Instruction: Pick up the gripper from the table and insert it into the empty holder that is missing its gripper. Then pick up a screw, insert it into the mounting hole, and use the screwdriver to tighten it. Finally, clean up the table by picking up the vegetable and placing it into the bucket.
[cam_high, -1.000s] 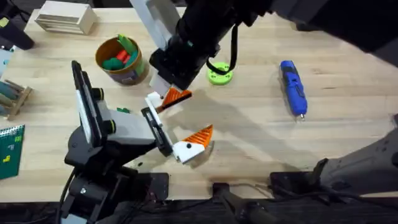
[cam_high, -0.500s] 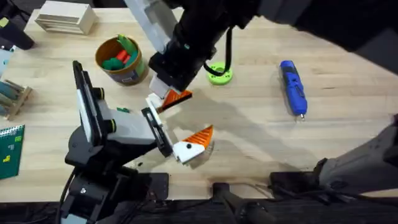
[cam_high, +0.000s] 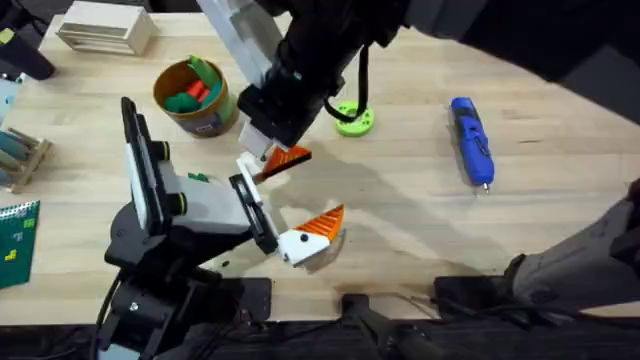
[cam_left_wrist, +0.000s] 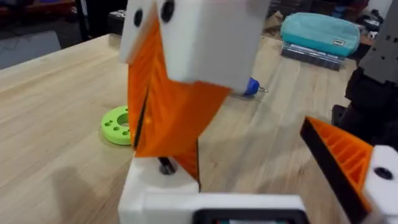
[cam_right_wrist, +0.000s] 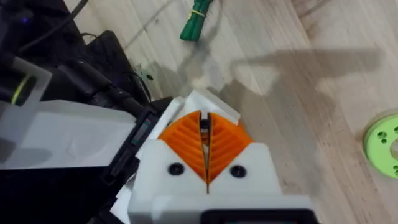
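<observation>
We've got the right gripper pinched on the orange gripper at the left gripper's wide-open holder, so screw, screwdriver at 3 o'clock and vegetable cleanup all look left.

Bucket far left on table; screwdriver right; vegetable before bucket.

Both arms are black, jointed links with dark cables running along them. The left arm carries a white wrist block and white angular finger bases. The right gripper has a white body with two dark screw holes (one beside each finger) and orange ribbed pads.
</observation>
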